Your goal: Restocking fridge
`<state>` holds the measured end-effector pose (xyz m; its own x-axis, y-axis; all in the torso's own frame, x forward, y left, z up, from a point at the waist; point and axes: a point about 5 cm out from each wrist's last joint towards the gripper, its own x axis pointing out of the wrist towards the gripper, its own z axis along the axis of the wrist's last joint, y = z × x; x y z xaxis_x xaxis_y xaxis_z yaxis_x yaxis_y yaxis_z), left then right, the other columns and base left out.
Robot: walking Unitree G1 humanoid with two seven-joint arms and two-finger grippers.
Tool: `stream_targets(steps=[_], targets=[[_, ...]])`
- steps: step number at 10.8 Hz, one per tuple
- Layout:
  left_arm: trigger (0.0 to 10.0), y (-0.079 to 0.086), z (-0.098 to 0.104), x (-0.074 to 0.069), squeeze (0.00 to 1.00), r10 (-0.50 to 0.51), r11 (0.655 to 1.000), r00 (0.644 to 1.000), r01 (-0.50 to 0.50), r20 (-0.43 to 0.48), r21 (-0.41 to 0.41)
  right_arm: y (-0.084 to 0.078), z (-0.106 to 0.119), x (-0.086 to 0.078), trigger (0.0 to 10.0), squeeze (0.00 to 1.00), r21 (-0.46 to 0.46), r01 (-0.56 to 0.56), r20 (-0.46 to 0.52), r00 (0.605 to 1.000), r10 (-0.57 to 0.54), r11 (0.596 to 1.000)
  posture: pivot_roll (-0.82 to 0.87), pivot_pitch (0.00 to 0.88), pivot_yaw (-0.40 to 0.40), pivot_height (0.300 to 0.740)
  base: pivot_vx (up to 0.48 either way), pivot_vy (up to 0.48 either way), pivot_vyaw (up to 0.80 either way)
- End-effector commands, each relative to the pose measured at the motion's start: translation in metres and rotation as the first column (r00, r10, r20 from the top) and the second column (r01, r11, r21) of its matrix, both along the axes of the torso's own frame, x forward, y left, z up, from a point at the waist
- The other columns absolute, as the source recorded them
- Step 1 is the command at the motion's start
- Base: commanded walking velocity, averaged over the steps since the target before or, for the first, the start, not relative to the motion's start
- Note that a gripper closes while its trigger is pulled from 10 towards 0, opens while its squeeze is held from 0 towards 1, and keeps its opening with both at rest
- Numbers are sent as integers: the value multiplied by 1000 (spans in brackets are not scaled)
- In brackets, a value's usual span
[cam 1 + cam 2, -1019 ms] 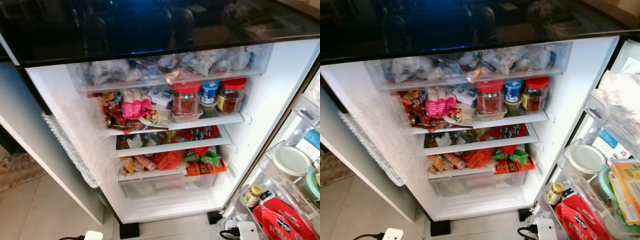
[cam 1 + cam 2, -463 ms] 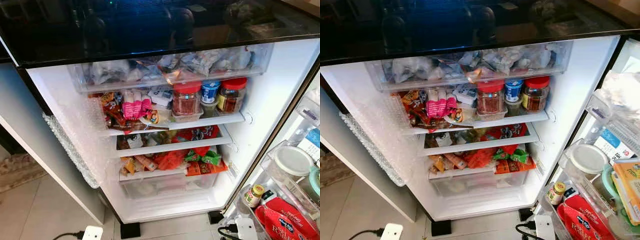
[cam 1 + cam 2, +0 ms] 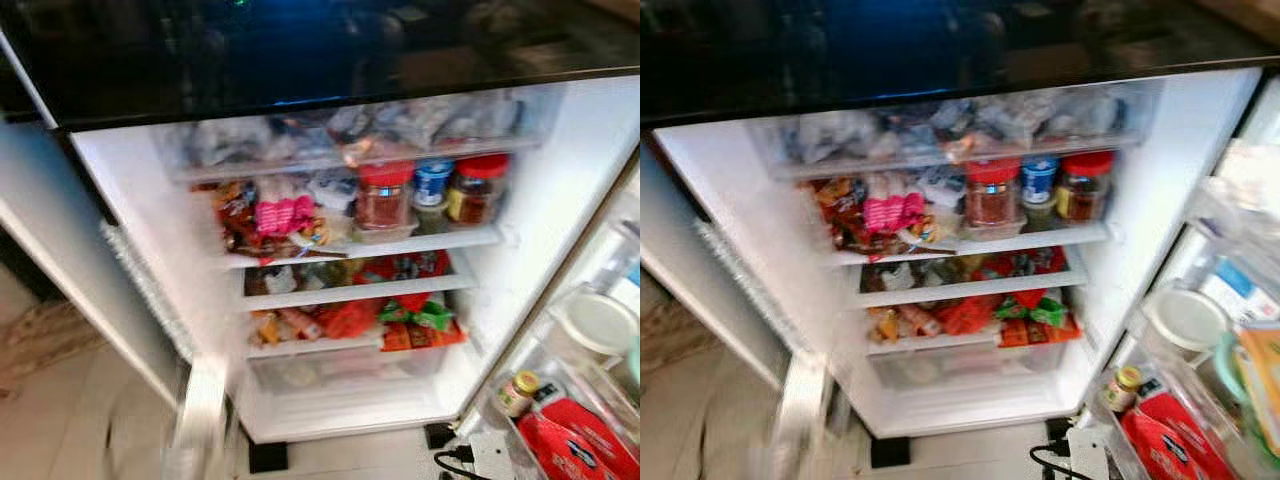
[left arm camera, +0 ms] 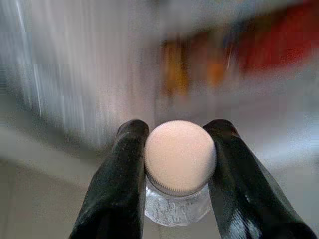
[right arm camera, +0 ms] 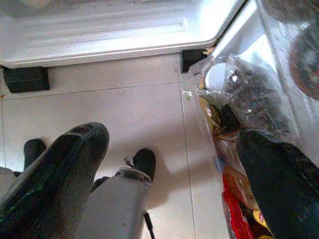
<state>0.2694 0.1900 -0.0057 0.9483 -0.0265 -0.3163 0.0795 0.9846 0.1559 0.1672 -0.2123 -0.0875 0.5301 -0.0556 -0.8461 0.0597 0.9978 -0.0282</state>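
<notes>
Two risks. Left claw (image 4: pixel 174 199) grips a white-capped bottle (image 4: pixel 179 162) by its neck, low before the fridge (image 3: pixel 560 200); packed shelves could snag it. Right claw (image 5: pixel 169 189) hangs open over floor.

Bottle (image 4: pixel 178 172) body is visible btwn left gripper (image 4: pixel 177 164) fingers; bkgd is smeared. Door-shelf red packet (image 3: pixel 575 445) is cut off by frame edge.
</notes>
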Motion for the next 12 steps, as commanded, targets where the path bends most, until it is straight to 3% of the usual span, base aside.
stream_targets(steps=[1,3,5,8,10,12], targets=[[10000,-1,-10,-11,0,-7,1000,999,7,-42,-5,0,-1,-2,10000,0,-6,-5,-16,1000,5,1000,-132,0,54,740,0,0,0],[10000,-9,-2,-5,0,-19,999,1000,19,17,-28,0,-1,-2,10000,0,-2,2,-10,1000,-2,1000,-150,0,61,740,0,0,0],[10000,-18,-1,-12,0,-34,997,998,39,60,-70,-2,0,-1,10000,0,-3,30,2,1000,-30,1000,-174,0,71,740,0,0,0],[10000,-9,-2,-9,0,35,995,999,-32,33,-90,-5,0,-1,10000,0,-31,18,1,1000,-18,999,-159,0,61,740,0,0,0],[10000,-12,0,-8,0,25,993,999,-21,36,-116,-7,-1,-4,10000,0,-57,24,-15,1000,-25,998,-162,0,61,740,0,0,0],[10000,-11,-2,-9,0,31,992,999,-27,28,-123,-8,-1,-6,10000,0,-59,22,-26,999,-24,998,-165,0,59,701,0,0,0]])
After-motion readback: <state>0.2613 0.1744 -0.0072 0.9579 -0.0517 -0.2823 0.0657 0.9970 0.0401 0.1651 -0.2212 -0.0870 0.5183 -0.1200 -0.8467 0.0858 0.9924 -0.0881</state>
